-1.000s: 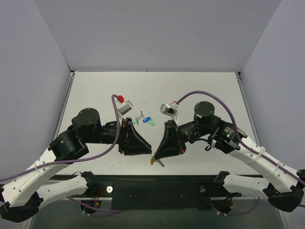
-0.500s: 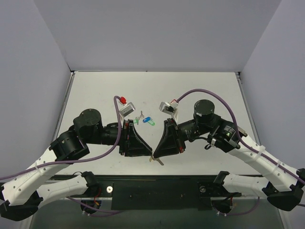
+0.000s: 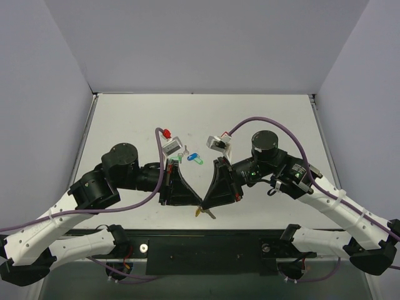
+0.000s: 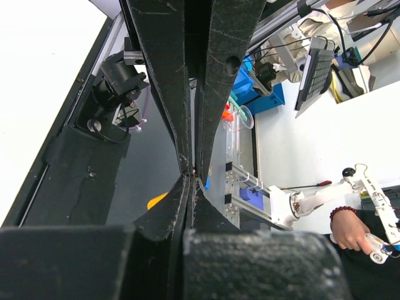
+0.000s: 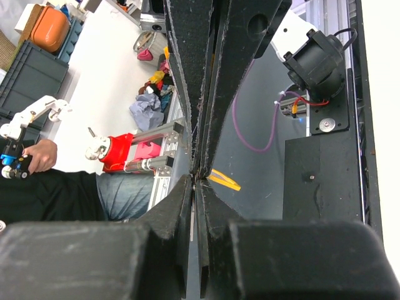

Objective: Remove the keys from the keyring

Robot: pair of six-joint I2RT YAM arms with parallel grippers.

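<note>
The two grippers meet tip to tip near the table's front edge. My left gripper [image 3: 197, 205] is shut, with a thin wire of the keyring's metal ring at its tips [image 4: 196, 184]. My right gripper [image 3: 203, 206] is shut on a thin silver key [image 5: 192, 220]; the key's end pokes out below the tips [image 3: 211, 215]. The yellow tag of the keyring [image 3: 199, 212] hangs just under the meeting tips. It also shows in the left wrist view [image 4: 156, 200] and the right wrist view [image 5: 224, 180].
A green key tag [image 3: 179, 157], a blue key tag [image 3: 196, 159] and a small loose key [image 3: 186, 150] lie on the white table [image 3: 262, 112] behind the grippers. The black front rail [image 3: 206, 250] runs just below the tips.
My left arm has shifted only a little, and its gripper has closed next to the right gripper's tips. The yellow tag and key stayed under the right gripper.
</note>
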